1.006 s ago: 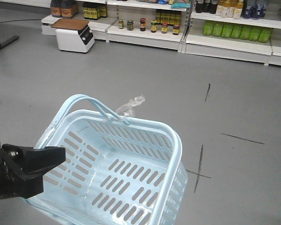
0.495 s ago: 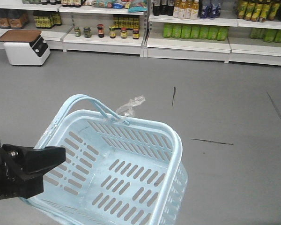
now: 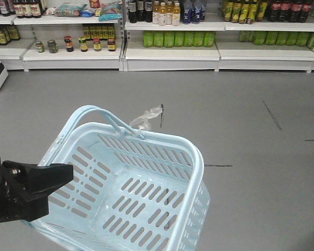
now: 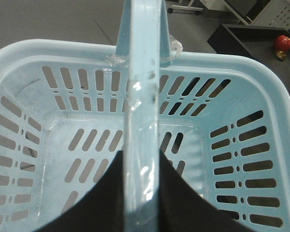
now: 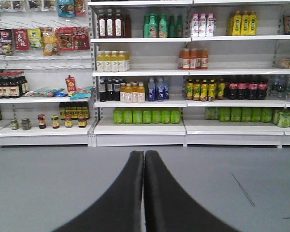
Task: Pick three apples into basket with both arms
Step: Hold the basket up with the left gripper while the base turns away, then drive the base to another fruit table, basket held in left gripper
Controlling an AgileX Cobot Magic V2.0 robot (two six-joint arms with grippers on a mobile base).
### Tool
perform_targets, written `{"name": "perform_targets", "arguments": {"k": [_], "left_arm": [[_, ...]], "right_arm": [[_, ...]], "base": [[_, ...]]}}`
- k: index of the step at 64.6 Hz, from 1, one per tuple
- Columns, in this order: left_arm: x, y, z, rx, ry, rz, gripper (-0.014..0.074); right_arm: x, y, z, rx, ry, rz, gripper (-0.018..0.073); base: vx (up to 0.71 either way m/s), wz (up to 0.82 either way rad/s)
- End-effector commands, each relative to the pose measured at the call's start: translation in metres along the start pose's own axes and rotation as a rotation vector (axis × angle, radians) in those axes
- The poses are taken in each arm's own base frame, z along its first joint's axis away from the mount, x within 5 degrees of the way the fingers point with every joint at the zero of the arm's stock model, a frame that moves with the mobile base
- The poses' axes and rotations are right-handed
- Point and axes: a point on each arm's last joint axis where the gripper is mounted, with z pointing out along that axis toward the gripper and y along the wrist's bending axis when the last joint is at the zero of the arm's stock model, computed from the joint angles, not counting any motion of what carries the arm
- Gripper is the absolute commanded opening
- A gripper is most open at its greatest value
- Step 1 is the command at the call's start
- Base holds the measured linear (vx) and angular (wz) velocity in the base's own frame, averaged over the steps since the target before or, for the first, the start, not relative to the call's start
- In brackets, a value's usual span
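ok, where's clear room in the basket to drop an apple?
The basket floor is all bare, nothing in it. In the left wrist view the handle crosses the middle, leaving open halves between it and each side wall. Tight spot: around the left claw clamped on that handle. Right claw is shut, facing shelves.

I count one pale blue basket and a single red apple. The right gripper has two black fingers. Six small jars stand on a low shelf.
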Motion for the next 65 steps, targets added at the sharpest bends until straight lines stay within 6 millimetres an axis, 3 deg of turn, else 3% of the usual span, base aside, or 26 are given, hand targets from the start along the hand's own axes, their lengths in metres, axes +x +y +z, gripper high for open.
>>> {"name": "perform_targets", "arguments": {"k": [1,29,65], "left_arm": [[-0.0154,-0.0066,-0.0076,0.019,-0.106,-0.035,-0.0008],[-0.0154,-0.0066,-0.0076,0.019,-0.106,-0.035,-0.0008],[-0.0154,-0.0066,-0.0076,0.019,-0.106,-0.035,-0.0008]], "right_arm": [[-0.0039,0.0005,0.0013,-0.005,-0.049,-0.011,-0.0009],[-0.0040,0.0005,0.0013,-0.005,-0.049,-0.011,-0.0009],[-0.0039,0.0005,0.0013,-0.005,-0.048,-0.011,-0.0009]], "base": [[0.23,-0.27],[0.21,-0.34],[0.16,-0.60]]}}
